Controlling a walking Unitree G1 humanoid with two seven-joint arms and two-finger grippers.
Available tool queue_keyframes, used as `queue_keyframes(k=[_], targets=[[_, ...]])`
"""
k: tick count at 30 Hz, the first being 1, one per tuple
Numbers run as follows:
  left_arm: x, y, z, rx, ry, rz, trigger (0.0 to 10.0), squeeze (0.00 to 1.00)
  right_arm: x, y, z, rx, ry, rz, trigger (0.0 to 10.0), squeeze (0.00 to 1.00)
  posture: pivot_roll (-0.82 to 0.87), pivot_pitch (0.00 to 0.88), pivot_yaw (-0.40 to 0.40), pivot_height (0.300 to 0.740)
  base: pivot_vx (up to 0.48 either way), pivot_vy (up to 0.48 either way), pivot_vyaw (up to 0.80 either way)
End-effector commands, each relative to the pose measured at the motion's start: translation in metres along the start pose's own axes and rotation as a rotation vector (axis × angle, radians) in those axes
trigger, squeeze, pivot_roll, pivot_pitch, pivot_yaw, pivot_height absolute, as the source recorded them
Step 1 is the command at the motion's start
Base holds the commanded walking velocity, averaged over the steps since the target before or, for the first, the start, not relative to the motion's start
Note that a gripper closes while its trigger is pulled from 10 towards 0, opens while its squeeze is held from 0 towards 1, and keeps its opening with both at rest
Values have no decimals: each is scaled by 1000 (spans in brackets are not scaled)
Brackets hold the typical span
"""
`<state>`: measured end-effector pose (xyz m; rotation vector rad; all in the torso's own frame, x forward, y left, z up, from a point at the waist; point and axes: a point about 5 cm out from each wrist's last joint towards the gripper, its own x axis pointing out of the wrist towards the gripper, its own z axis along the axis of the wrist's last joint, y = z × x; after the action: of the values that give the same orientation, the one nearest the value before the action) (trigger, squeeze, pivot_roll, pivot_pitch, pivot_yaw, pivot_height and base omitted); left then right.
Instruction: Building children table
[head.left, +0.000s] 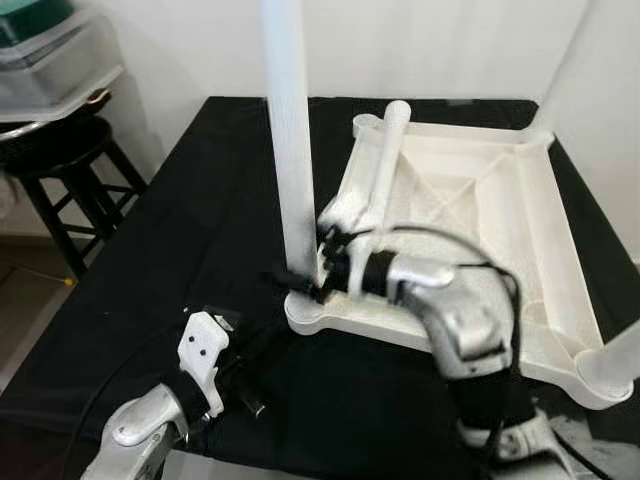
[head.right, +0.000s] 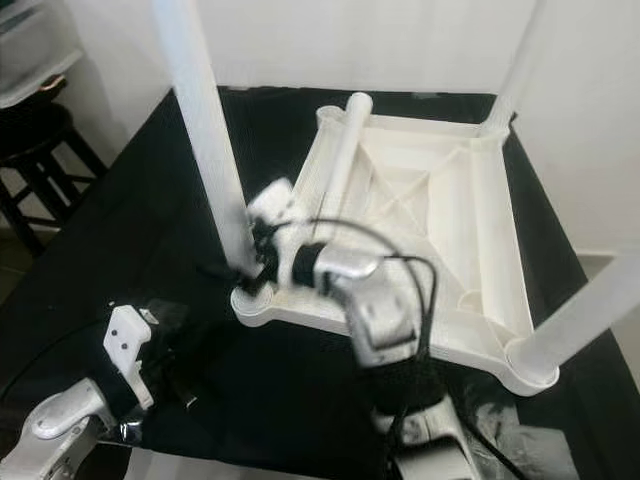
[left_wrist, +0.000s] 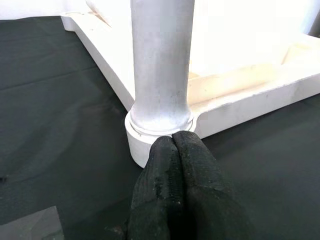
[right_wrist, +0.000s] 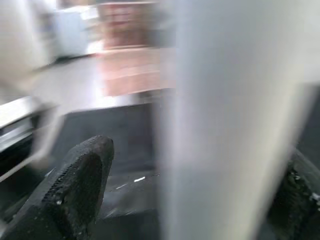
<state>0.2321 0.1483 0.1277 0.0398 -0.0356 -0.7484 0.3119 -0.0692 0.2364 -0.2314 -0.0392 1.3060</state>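
Note:
A white plastic table top (head.left: 520, 230) lies upside down on the black cloth. One white leg (head.left: 290, 150) stands upright in its near left corner socket. My right gripper (head.left: 300, 285) is low on that leg, open. Its fingers (right_wrist: 75, 190) sit on either side of the leg (right_wrist: 225, 125), and one of them has a visible gap to it. A loose leg (head.left: 385, 170) lies slanted across the top. Two more legs stand in the far right corner (head.right: 515, 70) and the near right corner (head.right: 585, 320). My left gripper (left_wrist: 172, 190) is shut and empty, just short of the socket (left_wrist: 150, 135).
The black cloth (head.left: 180, 240) covers the table to its near edge. A black stool (head.left: 60, 160) stands off the table's left side, below a clear plastic bin (head.left: 50, 50). A white wall runs behind and to the right.

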Motion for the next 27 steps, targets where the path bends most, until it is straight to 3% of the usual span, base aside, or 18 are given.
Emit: queue_keyframes(k=[1,7,8,10,11,21,23,25,26,27], targets=[[-2,-1,-5,-8,19,1,10000,0,4,0,-3,-7,26,161,10000,0,12,150,21,740,0,0,0],[-2,-2,-6,-8,18,-1,10000,0,14,-10,-2,2,54,266,10000,0,14,153,15,740,0,0,0],[-2,-3,-5,-9,18,-2,10000,0,19,-11,-2,16,55,289,6980,0,19,156,15,740,0,0,0],[-2,-3,-5,-9,18,-2,10000,0,21,-12,-1,25,56,302,6980,0,19,156,15,740,0,0,0],[-2,-4,-5,-9,18,-2,10000,0,24,-14,-2,33,61,308,0,0,21,157,11,740,0,0,0],[-1,-5,-5,-10,15,-1,10000,0,27,-18,-8,43,90,329,0,0,14,166,3,740,0,0,0],[-2,-6,-4,-13,12,-1,10000,0,35,-22,-24,58,140,98,0,0,12,167,-2,740,0,0,0],[-2,-6,-4,-13,12,-1,10000,0,35,-22,-24,58,140,98,0,0,12,167,-2,740,0,0,0],[-3,-5,-4,-13,10,1,10000,0,48,-15,-48,171,185,-250,0,0,7,176,-2,740,0,0,0],[-3,-5,-4,-13,10,1,10000,0,48,-15,-48,171,185,-250,0,0,7,176,-2,740,0,0,0]])
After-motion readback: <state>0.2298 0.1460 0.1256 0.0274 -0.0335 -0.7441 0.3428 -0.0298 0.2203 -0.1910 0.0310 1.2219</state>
